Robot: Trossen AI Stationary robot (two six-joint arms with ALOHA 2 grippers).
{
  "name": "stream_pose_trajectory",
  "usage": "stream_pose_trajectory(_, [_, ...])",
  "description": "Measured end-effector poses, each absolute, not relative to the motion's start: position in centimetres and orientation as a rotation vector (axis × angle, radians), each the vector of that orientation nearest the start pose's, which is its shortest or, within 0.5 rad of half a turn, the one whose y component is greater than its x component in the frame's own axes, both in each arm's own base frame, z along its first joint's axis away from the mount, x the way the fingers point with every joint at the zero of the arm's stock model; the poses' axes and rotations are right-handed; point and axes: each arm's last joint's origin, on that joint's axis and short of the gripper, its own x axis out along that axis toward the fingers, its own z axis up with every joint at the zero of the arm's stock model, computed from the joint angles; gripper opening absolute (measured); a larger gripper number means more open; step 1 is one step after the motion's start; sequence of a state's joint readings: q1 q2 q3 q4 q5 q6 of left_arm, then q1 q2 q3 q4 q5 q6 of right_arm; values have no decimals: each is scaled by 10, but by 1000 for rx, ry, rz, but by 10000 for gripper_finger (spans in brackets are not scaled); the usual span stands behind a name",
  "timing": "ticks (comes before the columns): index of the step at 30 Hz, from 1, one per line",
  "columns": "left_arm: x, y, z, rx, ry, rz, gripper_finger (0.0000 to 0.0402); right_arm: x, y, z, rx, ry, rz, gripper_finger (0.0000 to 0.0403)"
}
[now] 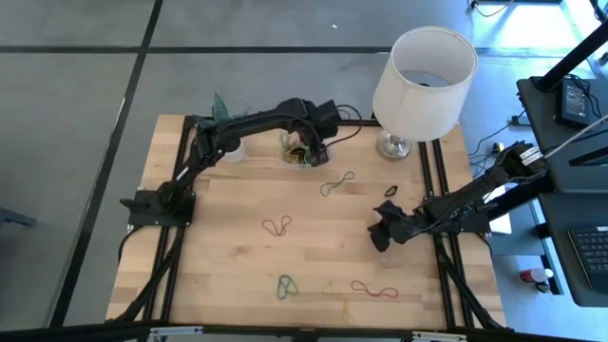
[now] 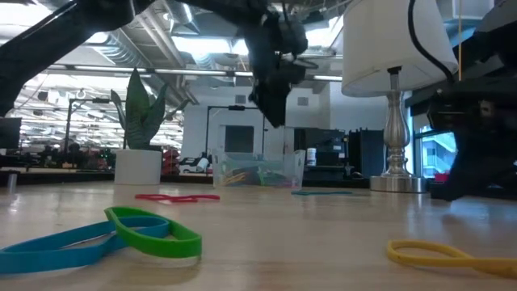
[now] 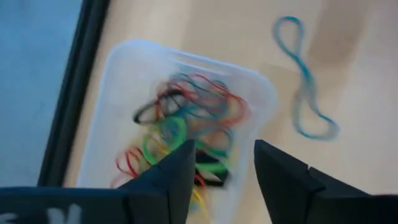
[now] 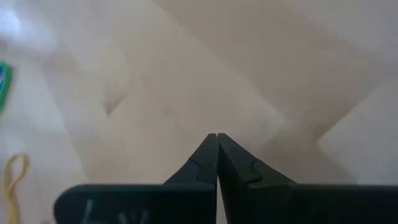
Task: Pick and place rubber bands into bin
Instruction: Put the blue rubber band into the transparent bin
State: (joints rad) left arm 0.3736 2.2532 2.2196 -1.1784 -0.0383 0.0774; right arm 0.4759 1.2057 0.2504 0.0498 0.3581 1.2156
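The bin (image 1: pixel 302 152), a small clear tray, stands near the table's far edge and holds several coloured rubber bands (image 3: pixel 186 124). My left gripper (image 3: pixel 224 149) hangs open just above it, also seen over the bin (image 2: pixel 258 171) as my left gripper (image 2: pixel 271 97). Loose bands lie flat on the wood: a teal one (image 1: pixel 337 182), a black one (image 1: pixel 389 190), a red one (image 1: pixel 277 226), a green and blue one (image 1: pixel 286 285) and another red one (image 1: pixel 373 290). My right gripper (image 4: pixel 217 135) is shut, low over bare wood at the table's right (image 1: pixel 380 233).
A white-shaded lamp (image 1: pixel 423 71) stands at the far right corner beside the bin. A white plant pot (image 2: pixel 137 166) sits at the far left. Black rails (image 1: pixel 439 180) run along both sides of the table. A yellow band (image 2: pixel 448 252) lies near the front edge.
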Motion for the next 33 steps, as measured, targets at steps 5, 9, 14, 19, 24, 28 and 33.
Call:
stream_pose_trajectory(5, [439, 116, 291, -102, 1258, 231, 118, 159, 77, 111, 796, 798, -336, 7])
stream_pose_trajectory(9, [441, 57, 303, -27, 1245, 169, 74, 159, 86, 116, 744, 781, -292, 3])
stream_pose_trajectory(14, [442, -16, 298, 43, 1258, 116, 12, 157, 98, 120, 706, 787, -226, 4])
stream_pose_trajectory(19, [437, -71, 285, 50, 1267, 89, 2, 150, 107, 121, 673, 778, -200, 3])
stream_pose_trajectory(24, [430, -119, 260, 101, 1266, 46, 2, 144, 114, 120, 674, 791, -170, 2])
stream_pose_trajectory(28, [424, -147, 236, 61, 1255, 52, 1, 141, 118, 120, 677, 801, -151, 2])
stream_pose_trajectory(33, [419, -156, 220, -36, 1286, 51, 11, 138, 120, 120, 664, 811, -140, 2])
